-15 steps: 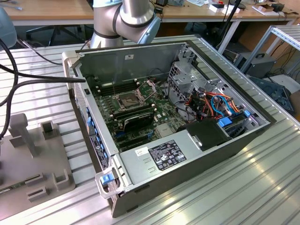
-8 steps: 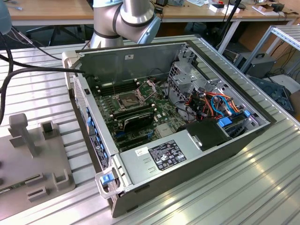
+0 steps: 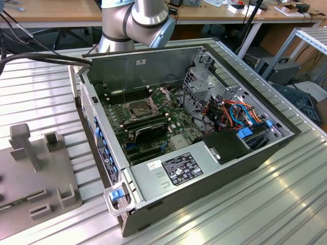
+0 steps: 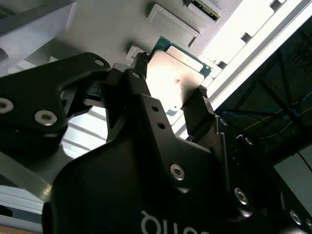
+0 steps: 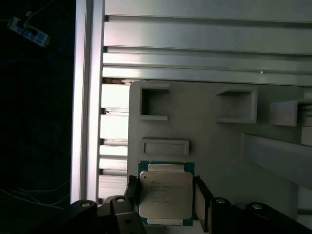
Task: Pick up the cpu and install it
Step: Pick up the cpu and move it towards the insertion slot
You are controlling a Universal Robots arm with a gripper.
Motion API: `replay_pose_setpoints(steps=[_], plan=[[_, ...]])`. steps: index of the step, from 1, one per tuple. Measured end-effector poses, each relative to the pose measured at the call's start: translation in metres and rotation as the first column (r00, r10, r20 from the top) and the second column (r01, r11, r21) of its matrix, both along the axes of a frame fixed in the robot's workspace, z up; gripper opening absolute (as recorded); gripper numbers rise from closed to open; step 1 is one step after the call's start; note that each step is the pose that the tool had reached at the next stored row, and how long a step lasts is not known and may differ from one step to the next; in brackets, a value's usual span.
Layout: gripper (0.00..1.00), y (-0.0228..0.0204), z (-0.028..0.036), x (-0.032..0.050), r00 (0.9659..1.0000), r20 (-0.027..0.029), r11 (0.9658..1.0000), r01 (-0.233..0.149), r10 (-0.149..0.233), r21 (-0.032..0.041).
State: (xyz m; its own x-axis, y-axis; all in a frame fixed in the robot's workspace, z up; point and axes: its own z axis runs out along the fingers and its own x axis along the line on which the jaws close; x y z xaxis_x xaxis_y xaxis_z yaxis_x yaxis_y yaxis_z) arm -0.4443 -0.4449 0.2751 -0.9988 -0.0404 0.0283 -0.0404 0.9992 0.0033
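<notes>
Jaws closed in on the chip: your gripper has one finger against each of two opposite edges of the cpu, and in both wrist views the black pads sit flush to its green border with no gap that you can make out. That edge grip looks deliberate, since it leaves the silvery lid facing up and keeps the pads off both the lid and the underside. In the second wrist view the cpu lies level between the fingertips, not tilted. You cannot tell from either wrist view whether it rests on the surface beneath or hangs just clear of it. That surface is a grey fixture plate with moulded pockets: a shallow slot just beyond the chip and a deeper square recess further out, likely there so each part sits at a known spot. The plate lies on the ribbed aluminium table. In the exterior view the arm rises behind the open computer case, which lies on its side with the motherboard facing up, so you can reach it from above. On that board the dark socket shows bare, its hinged metal frame tipped up and back, which suits a chip being set in. By this showing, the pick is in hand and the install has not been made.
</notes>
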Motion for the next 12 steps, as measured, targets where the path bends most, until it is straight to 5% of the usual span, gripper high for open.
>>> replay_pose_setpoints(steps=[12], plan=[[0.55,0.0008,0.0350,0.0000,1.0000,0.0001,1.0000,0.000,0.000,-0.0033]])
